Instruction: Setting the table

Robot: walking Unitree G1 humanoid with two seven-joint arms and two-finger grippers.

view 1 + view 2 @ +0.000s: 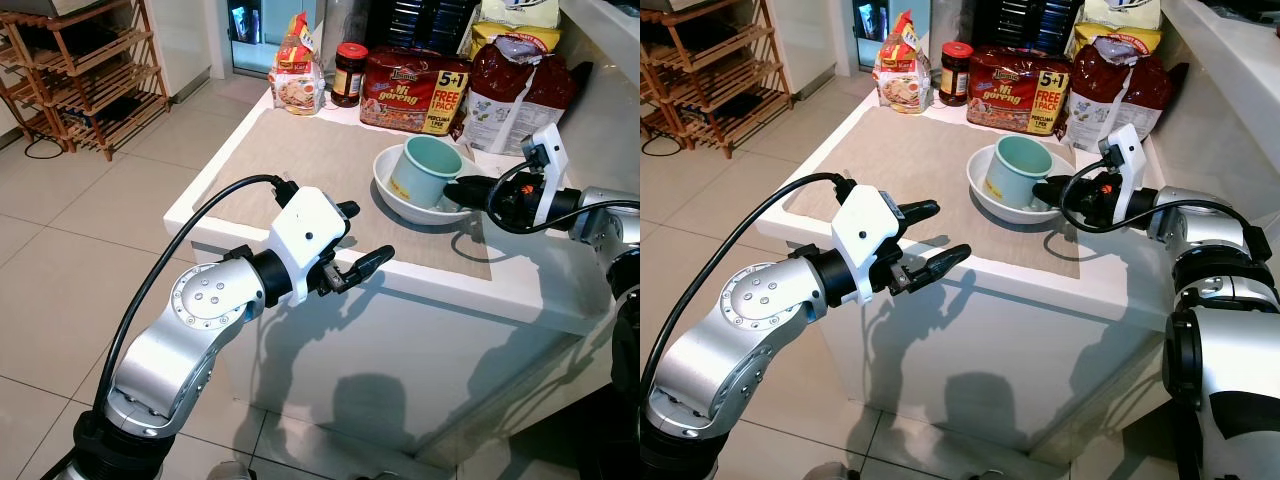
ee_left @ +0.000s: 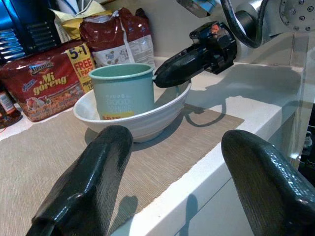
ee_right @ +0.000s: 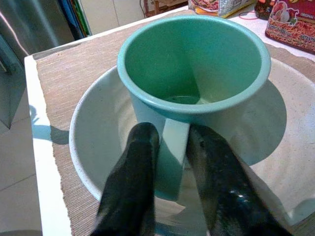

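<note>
- On the counter's mat point(image 1: 300, 165), a white bowl point(image 1: 400, 200) sits near the front edge with a green mug point(image 1: 425, 170) standing tilted inside it.
- Right gripper point(image 3: 170, 147) reaches in over the bowl's rim; its two fingers point(image 3: 130, 177) are clamped on the mug's handle, one on each side.
- Left gripper point(image 1: 360, 240) hovers off the counter's front edge, well apart from the bowl, fingers spread wide with nothing between them.
- Behind the mat, along the back edge, stand a noodle pack point(image 1: 415, 90), a jar point(image 1: 348, 75) and some bags point(image 1: 515, 85), none of them set out.
- Judged from this, the setting is at an early stage: mug and bowl are on the mat but nested, and the mug has yet to be lifted out and placed beside the bowl.
- No cutlery or plates are laid, so most of the task looks left to do.
</note>
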